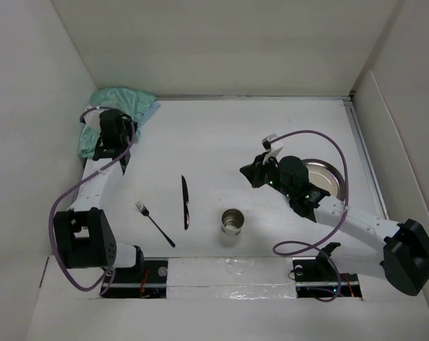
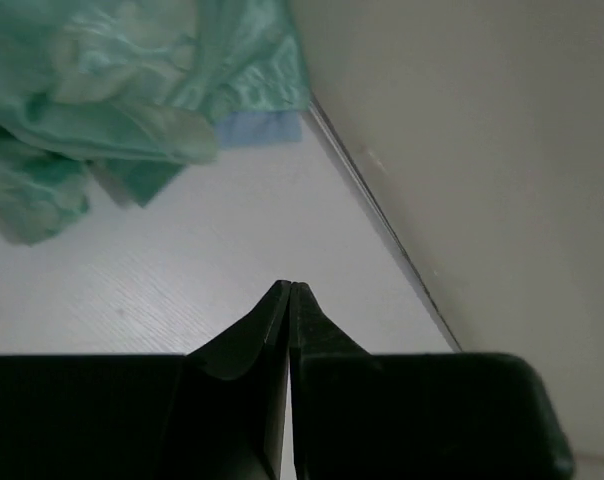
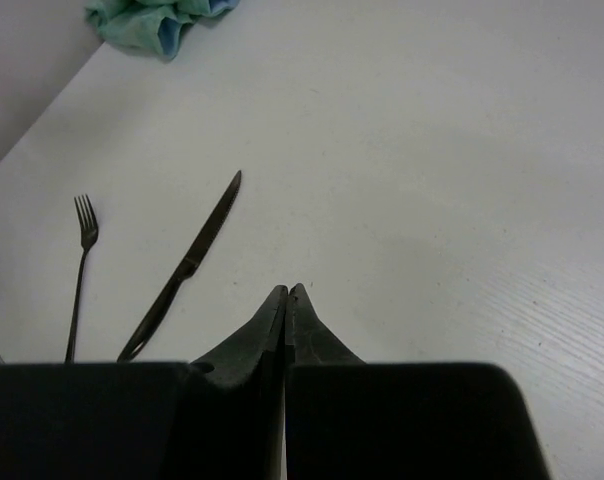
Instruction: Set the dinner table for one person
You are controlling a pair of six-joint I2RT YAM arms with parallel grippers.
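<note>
White dinner table [image 1: 221, 135]: left hand [image 2: 290, 290] closed, empty, by green cloth [image 2: 132, 90]; right hand [image 3: 287, 292] closed, empty, mid-table.

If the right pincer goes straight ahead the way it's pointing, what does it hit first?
Probably only bare table: the right pincer points past the knife, which lies off to one side.

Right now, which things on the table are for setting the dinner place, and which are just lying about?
For the job: plate, cup, knife, fork, probably the crumpled green mat, all on the dinner table.
Just there: purple cables, glossy strip at the near edge.
</note>
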